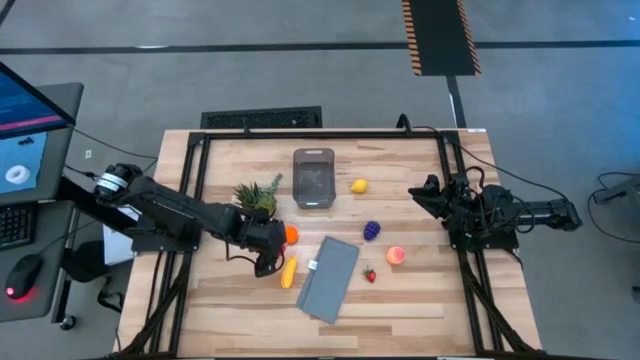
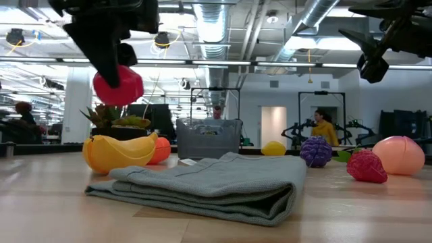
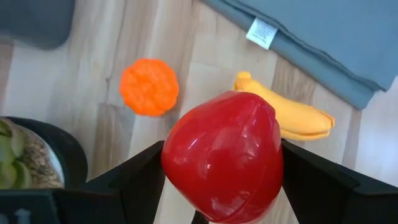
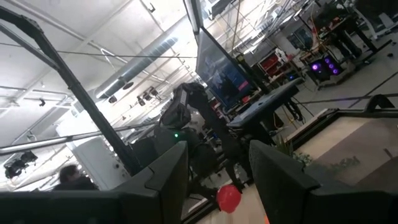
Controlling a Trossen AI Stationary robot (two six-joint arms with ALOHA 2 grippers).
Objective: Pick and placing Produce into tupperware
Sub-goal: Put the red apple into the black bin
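Observation:
My left gripper hangs above the table's middle, shut on a red toy fruit. Below it lie a yellow banana and an orange. The clear-grey tub stands toward the far edge, with a lemon to its right. Purple grapes, a pink peach and a strawberry lie right of centre. My right gripper waits open in the air at the table's right side. My left gripper pinches the red fruit's two opposite sides between its fingers, coming from above and pointing down. The fruit is lifted clear of the table, above the banana and the orange.
A folded grey cloth lies near the table's middle, right of the banana. A spiky green plant in a dark pot stands left of the tub. A black frame runs along the table's left, far and right sides. People show in the room behind.

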